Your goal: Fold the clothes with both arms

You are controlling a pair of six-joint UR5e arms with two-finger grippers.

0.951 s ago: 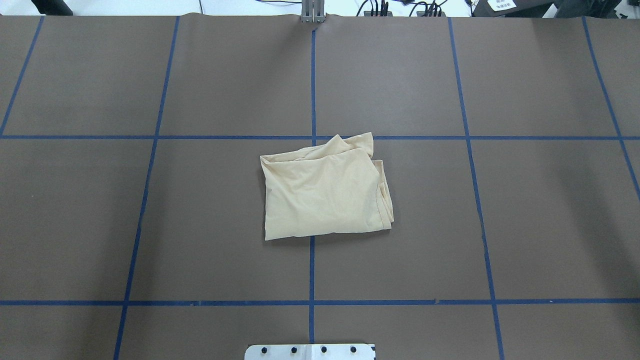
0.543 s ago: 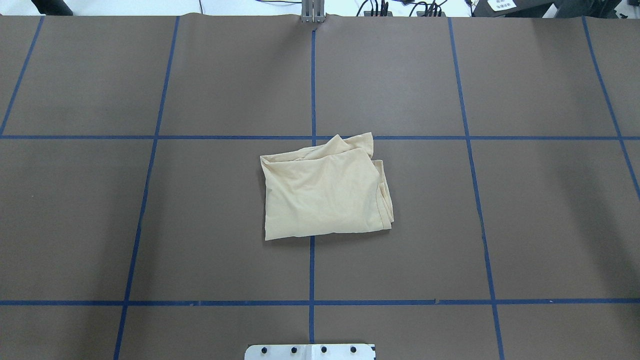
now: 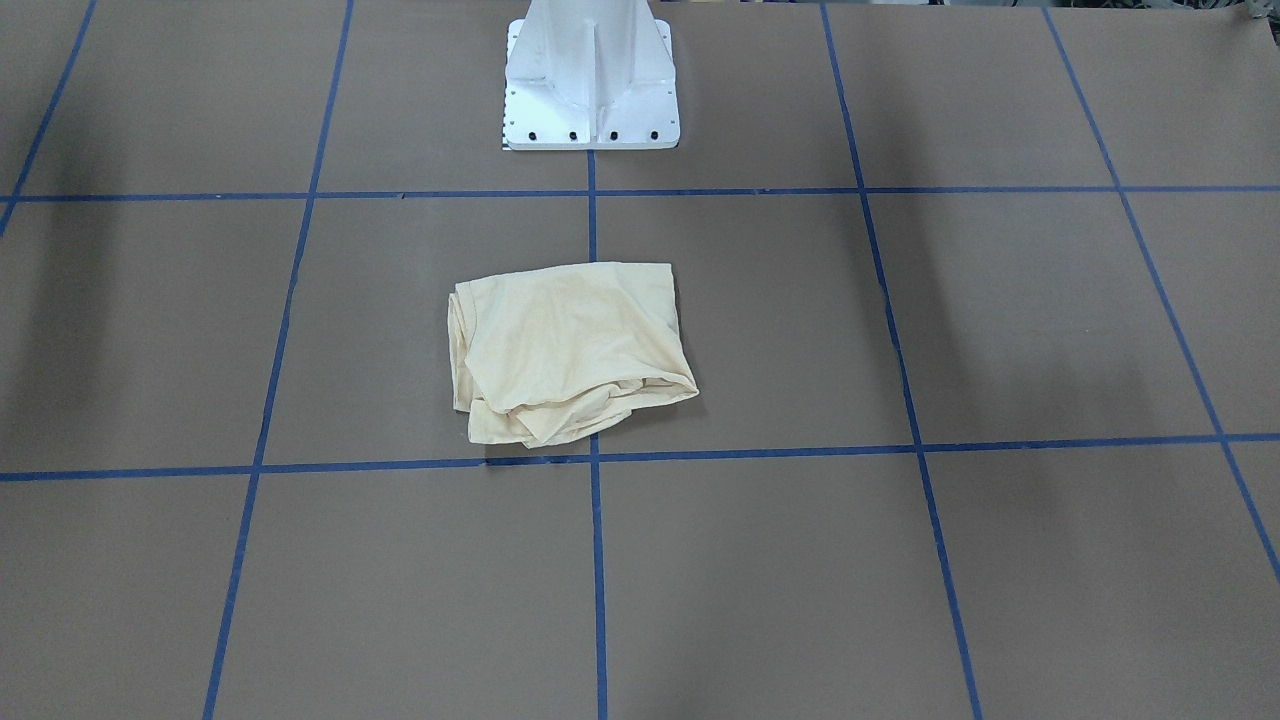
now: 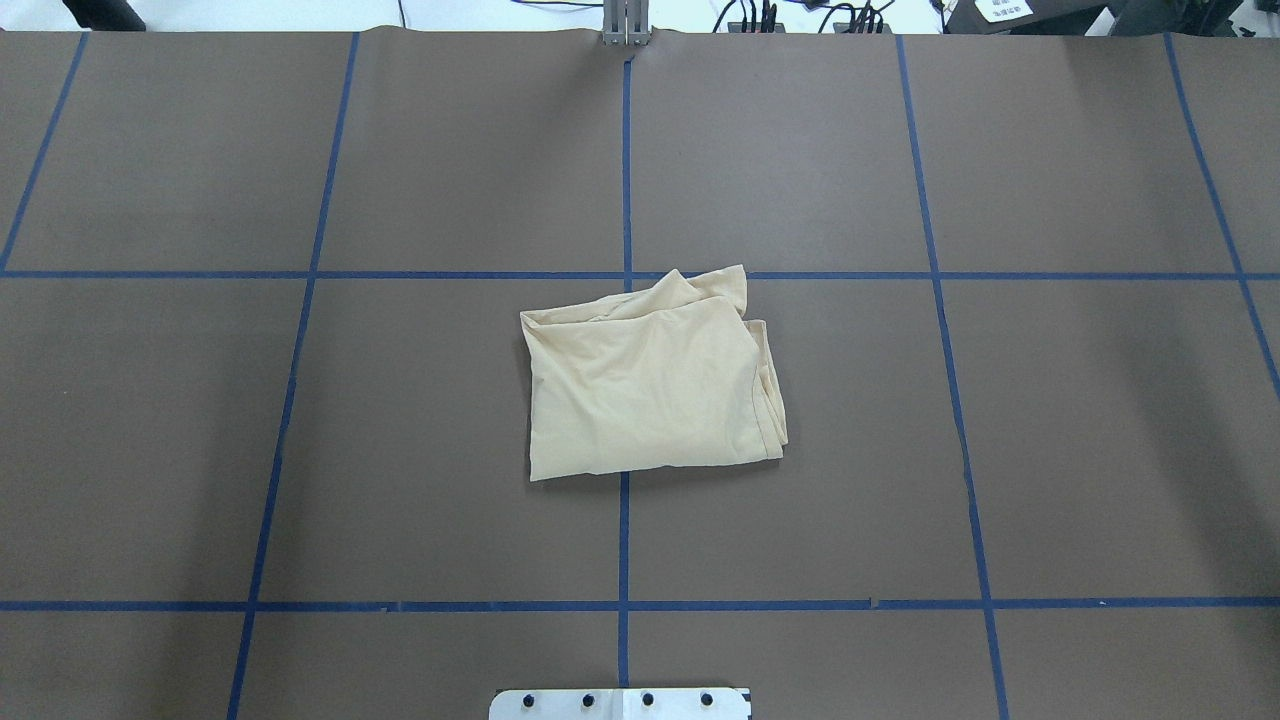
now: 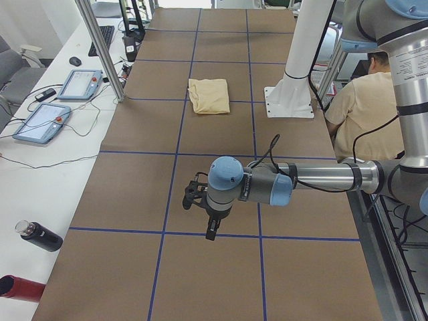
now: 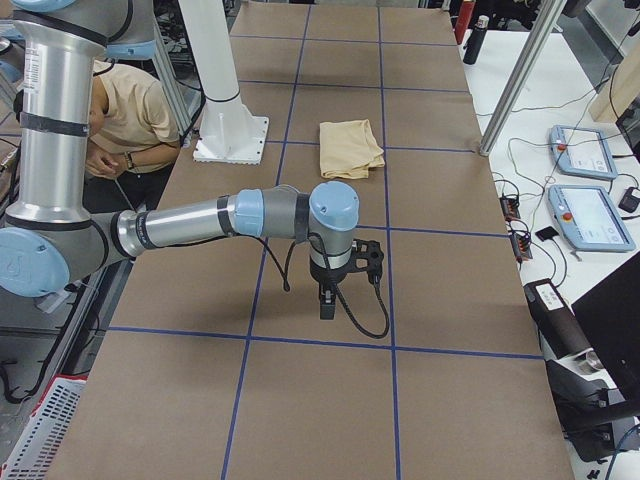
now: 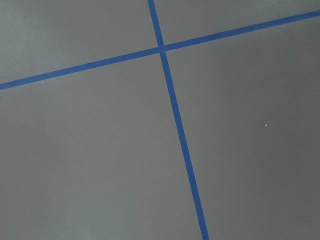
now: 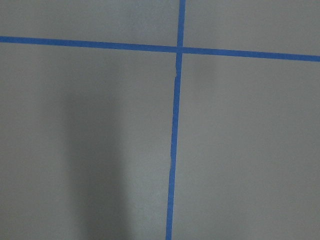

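The clothes are one pale cream-yellow shirt (image 4: 650, 385), folded into a rough rectangle at the middle of the brown table (image 4: 300, 450), with loose layers at its far edge. It also shows in the front-facing view (image 3: 570, 345) and both side views (image 5: 209, 95) (image 6: 350, 147). No gripper touches it. My left gripper (image 5: 208, 231) hangs well above bare table far from the shirt, and my right gripper (image 6: 325, 305) does the same at the other end. I cannot tell whether either is open or shut. Both wrist views hold only table and blue tape lines.
The white pedestal base (image 3: 590, 120) stands just behind the shirt. A person (image 5: 361, 114) sits beside the table near the base. Tablets (image 5: 40, 122) (image 6: 590, 215), cables and a dark bottle (image 5: 40, 235) lie on the white benches along the far side.
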